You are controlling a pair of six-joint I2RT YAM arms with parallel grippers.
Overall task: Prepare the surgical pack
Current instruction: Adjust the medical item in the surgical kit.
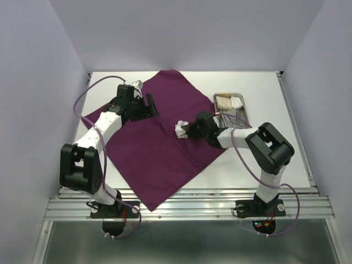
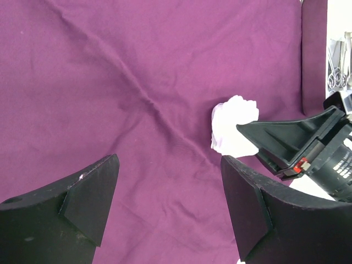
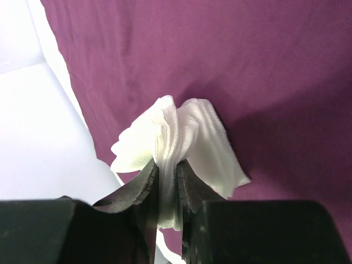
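One white gauze wad (image 3: 176,140), crumpled and fanned, is pinched in the right claw (image 3: 168,177) just above one deep-purple cloth (image 1: 159,157), which lies spread as a creased diamond on the worktop (image 1: 267,162). One steel tray (image 1: 247,110) beside the cloth's right corner holds more gauze (image 1: 230,102) and silver instruments (image 1: 234,118), too small to count. The left claw (image 2: 169,170) hangs wide open over the cloth.

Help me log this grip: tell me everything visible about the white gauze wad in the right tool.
The gauze wad is white, thin layered woven fabric, crumpled and fanning into two lobes. The right tool is shut on its middle, pinching the folds. It hangs over the purple cloth, right of its middle; contact with the cloth is unclear.
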